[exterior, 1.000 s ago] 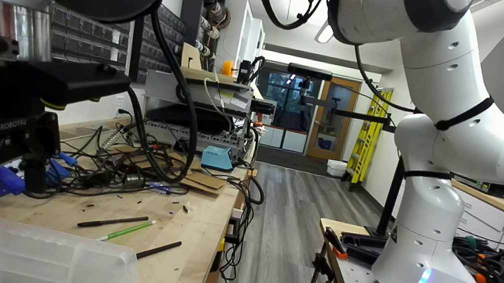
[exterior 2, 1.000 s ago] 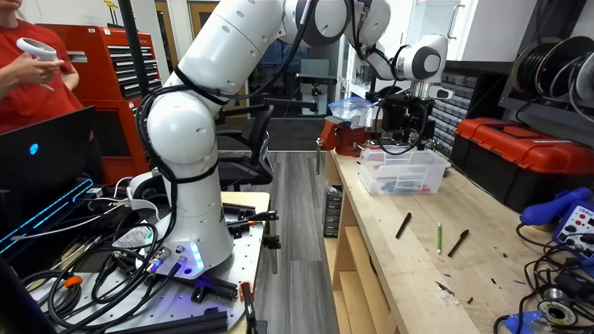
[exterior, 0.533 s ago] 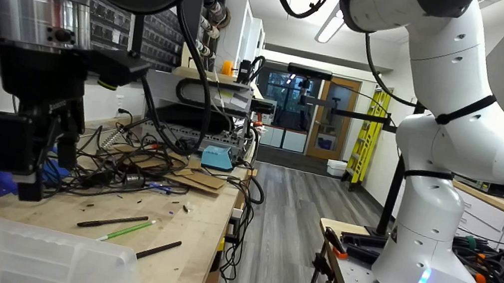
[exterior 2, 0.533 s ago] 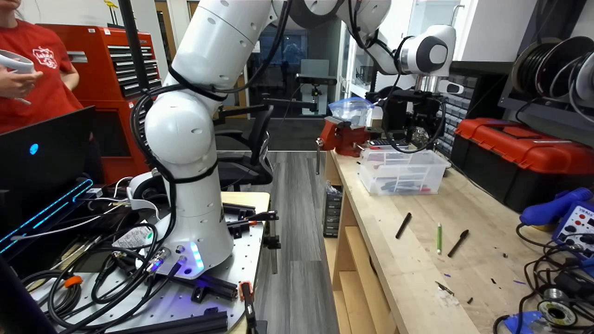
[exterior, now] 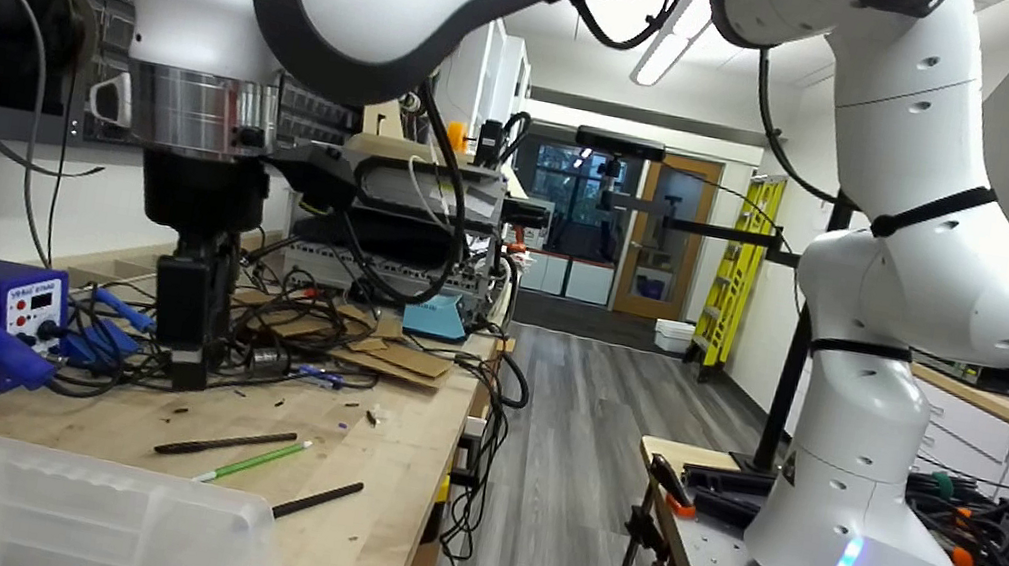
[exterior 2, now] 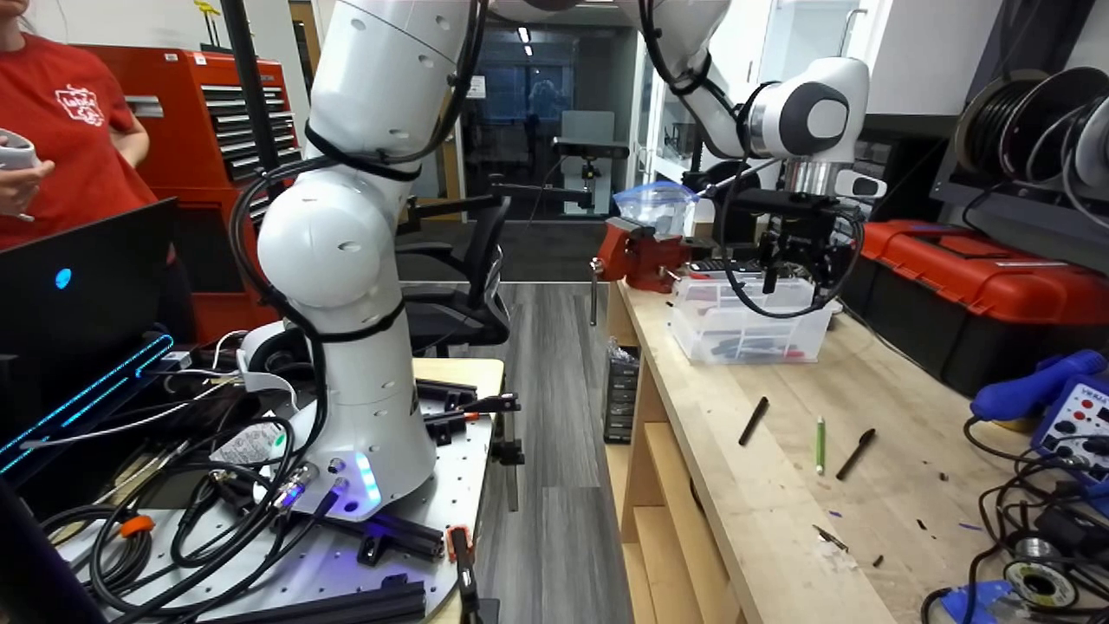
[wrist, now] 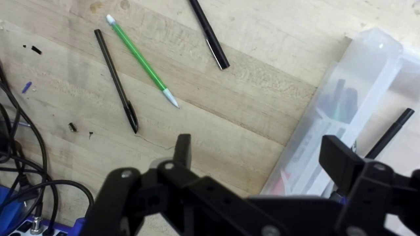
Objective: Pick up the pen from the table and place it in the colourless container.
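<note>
pen slants in wrist view, capped end lower right, jaws wide apart.

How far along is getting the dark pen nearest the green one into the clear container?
Done: no step looks finished, though the gripper is above the table. In hand: nothing; its open jaws hold no pen. Left: everything. The dark pen lies on the table near the green one, so grasping, lifting and placing it in the clear container remain.

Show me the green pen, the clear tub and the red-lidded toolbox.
Green pen point(wrist: 140, 58): wrist view, middle of its barrel.
Clear tub point(exterior: 63, 512): in an exterior view, its frosted wall.
Red-lidded toolbox point(exterior 2: 996, 270): in an exterior view, its red lid.
</note>
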